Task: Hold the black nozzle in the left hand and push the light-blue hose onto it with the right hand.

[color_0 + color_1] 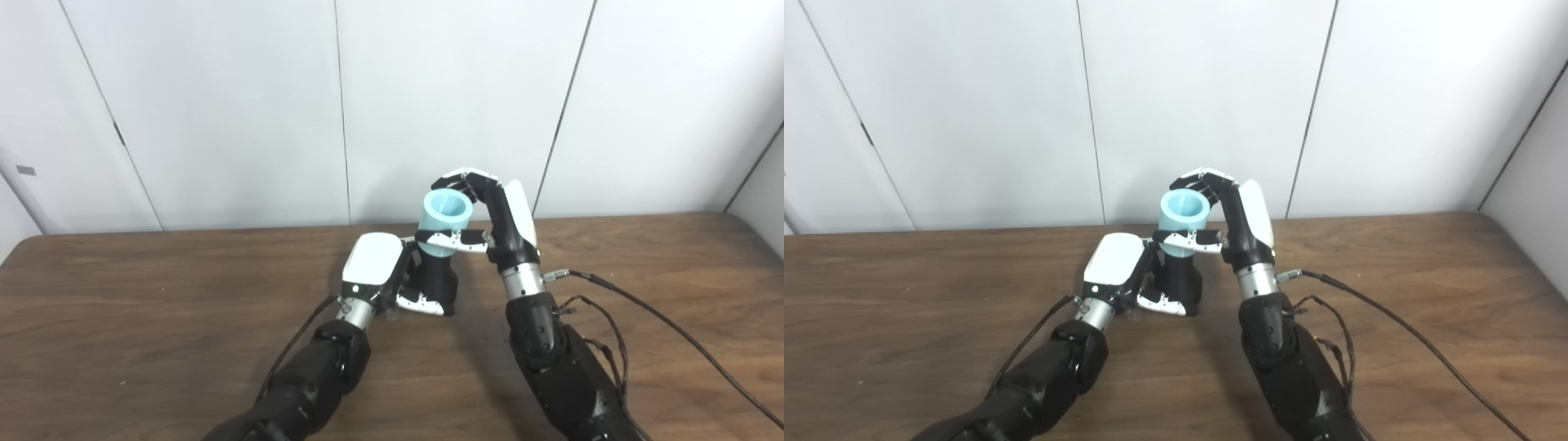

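The black nozzle [436, 278] is kept upright on the table [184, 306], clamped by the left hand [386, 272] as an anchor, while the light-blue hose [446, 222] is gripped by the right hand [490, 220] and seated on its top for downward pushing.

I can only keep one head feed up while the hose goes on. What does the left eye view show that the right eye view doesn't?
Only the left eye view: a small grey mark on the wall at far left.

Only the right eye view: more of the side wall at right.

Both: left hand shut on the black nozzle, right hand shut on the light-blue hose standing on top of it, on the table.
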Robot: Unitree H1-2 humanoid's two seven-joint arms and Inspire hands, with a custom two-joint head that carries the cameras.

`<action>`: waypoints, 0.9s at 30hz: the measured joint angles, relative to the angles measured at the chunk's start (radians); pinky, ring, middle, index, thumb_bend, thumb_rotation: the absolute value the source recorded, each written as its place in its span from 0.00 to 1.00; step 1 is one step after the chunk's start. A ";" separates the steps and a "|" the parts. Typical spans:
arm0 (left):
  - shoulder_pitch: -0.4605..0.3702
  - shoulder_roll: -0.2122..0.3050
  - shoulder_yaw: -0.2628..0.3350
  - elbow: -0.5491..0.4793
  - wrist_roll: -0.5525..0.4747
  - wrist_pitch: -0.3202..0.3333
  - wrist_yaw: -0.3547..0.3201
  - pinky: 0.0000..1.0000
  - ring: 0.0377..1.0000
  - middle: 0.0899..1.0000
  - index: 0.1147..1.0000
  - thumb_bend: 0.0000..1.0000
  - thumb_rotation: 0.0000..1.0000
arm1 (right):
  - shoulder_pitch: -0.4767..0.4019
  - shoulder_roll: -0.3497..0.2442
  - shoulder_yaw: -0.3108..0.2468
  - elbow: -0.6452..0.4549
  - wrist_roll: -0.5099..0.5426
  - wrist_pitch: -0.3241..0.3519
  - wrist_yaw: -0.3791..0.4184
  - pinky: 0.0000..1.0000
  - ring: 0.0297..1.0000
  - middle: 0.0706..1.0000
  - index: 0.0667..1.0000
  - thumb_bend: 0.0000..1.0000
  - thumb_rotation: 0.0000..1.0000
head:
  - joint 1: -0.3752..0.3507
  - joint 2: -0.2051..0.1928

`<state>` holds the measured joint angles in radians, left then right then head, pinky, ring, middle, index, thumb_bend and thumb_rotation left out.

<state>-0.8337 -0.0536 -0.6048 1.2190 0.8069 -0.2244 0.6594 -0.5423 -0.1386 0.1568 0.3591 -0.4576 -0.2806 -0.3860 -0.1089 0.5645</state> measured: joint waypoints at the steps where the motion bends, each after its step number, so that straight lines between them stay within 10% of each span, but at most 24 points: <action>1: 0.000 0.000 0.000 0.000 0.000 0.001 0.000 0.46 0.42 0.36 0.45 0.52 0.00 | 0.000 0.001 0.000 -0.003 0.000 0.016 0.006 0.33 0.39 0.43 0.48 0.52 0.00 | 0.000 0.002; 22: 0.000 0.002 0.000 0.000 -0.002 0.002 0.000 0.43 0.41 0.36 0.45 0.52 0.00 | -0.001 0.016 -0.006 -0.137 0.009 0.279 0.146 0.35 0.43 0.46 0.47 0.52 0.07 | -0.003 0.003; 24: 0.000 0.002 0.000 0.000 -0.002 0.002 0.000 0.43 0.41 0.36 0.45 0.52 0.00 | -0.001 0.016 -0.007 -0.138 0.017 0.283 0.150 0.47 0.56 0.59 0.64 0.89 0.20 | -0.005 0.002; 27: 0.000 0.002 0.000 0.000 -0.003 0.002 -0.001 0.41 0.40 0.35 0.45 0.52 0.00 | 0.004 0.016 -0.004 -0.125 0.042 0.327 0.204 0.64 0.76 0.78 0.86 0.99 0.32 | -0.005 0.000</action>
<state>-0.8335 -0.0515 -0.6051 1.2186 0.8042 -0.2220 0.6586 -0.5384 -0.1229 0.1528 0.2338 -0.4156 0.0463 -0.1821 -0.1135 0.5645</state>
